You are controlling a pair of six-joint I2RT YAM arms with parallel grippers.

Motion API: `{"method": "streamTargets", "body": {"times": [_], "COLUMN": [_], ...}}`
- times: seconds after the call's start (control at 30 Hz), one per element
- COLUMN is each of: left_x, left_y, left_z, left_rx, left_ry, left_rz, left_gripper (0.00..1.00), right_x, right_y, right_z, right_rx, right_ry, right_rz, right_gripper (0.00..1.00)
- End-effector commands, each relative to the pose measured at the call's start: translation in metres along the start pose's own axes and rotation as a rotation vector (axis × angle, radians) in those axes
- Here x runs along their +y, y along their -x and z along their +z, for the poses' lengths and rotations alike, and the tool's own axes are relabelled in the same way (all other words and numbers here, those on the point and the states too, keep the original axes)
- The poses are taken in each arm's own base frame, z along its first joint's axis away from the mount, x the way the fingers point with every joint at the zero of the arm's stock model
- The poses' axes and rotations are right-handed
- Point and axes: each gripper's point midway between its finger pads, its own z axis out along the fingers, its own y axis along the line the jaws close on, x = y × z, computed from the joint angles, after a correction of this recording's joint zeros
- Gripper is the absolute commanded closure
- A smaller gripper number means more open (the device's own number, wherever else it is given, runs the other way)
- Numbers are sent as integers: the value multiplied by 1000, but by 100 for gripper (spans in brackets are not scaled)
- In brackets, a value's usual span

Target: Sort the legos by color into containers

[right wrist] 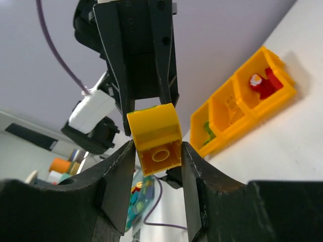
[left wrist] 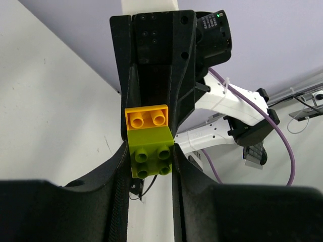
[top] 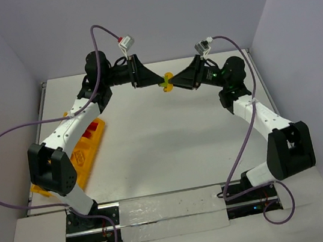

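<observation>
Above the white surface (top: 165, 145), the left claw (left wrist: 150, 160) is closed on the lime brick (left wrist: 150, 148). The right claw (right wrist: 157, 154) pinches the yellow brick (right wrist: 154, 131) stuck to it, probably so the two can be pulled apart for sorting. The tray (right wrist: 229, 121) lies well apart at the surface's left edge, with red bricks (right wrist: 262, 83) in one compartment. I can read no writing.
</observation>
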Motion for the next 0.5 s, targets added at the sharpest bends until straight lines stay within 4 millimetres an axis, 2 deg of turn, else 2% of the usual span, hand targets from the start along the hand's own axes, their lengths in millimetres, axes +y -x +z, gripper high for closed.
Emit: {"method": "streamTargets", "body": {"times": [0.0,0.07,0.13,0.2,0.47], "left_x": [-26,-26,-25,-24,-18], "left_y": [-1,-1,-2,-1,10], "left_z": [-3,-3,-3,-3,-20], "left_rx": [12,11,11,9,-32], "left_ry": [-76,-80,-79,-73,25], "left_rz": [69,68,63,67,91], "left_gripper": [100,100,100,100,100], "right_x": [35,45,48,47,17], "right_y": [-4,-8,-10,-11,-11], "right_z": [0,-2,-4,-5,-2], "right_rx": [36,55,58,60,23], "right_ry": [170,234,265,282,146], "right_rz": [-46,-38,-22,0,21], "right_gripper": [60,66,87,99,100]}}
